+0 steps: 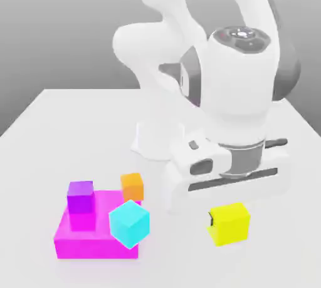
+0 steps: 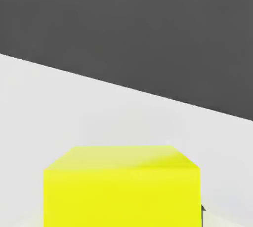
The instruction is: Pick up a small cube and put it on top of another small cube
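From outside we see the orange cube mid-table — the gripper clamps the yellow cube between closed fingers.

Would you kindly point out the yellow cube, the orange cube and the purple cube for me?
yellow cube [image 1: 230, 224]: exterior view, front face.
orange cube [image 1: 132, 187]: exterior view, front face.
purple cube [image 1: 79, 200]: exterior view, front face.

purple cube on magenta block | cyan cube | white table
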